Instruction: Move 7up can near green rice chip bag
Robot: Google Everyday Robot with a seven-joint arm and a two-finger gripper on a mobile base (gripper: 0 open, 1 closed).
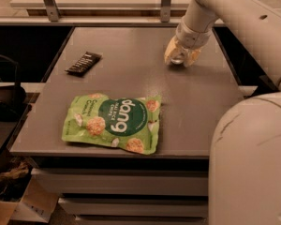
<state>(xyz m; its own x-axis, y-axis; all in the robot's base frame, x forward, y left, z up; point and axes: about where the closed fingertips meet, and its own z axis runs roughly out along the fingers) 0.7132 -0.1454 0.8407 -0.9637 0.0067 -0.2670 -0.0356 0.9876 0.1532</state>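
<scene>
A: Where do we log the hand (181,56)?

B: Far right of the grey surface (196,107), low, right down at the top of it. The pale arm (225,8) comes in from the upper right and slopes down to it.

A: State of the hand?

B: Opening around the can (178,58), as we read it. The yellowish fingers (170,53) are at both sides, and the can's shiny metal end shows between them, facing us.

A: So the can is where?

B: Between the fingers, at the far right part of the surface. We cannot tell whether it touches the surface or hangs just above it.

A: And the bag (113,122)?

B: It lies flat near the front edge, left of centre. Bright green, with white lettering on a dark circle and pale round chips pictured. We log it well apart from the can: the can is far and to the right, the bag near and to the left, with bare surface between them.

A: Anything else on top?

B: A flat dark bar (84,63), far left, lying at an angle, apart from both bag and can.

A: Near right corner?

B: The machine's own rounded pale body (253,163) covers that corner of the surface.
</scene>
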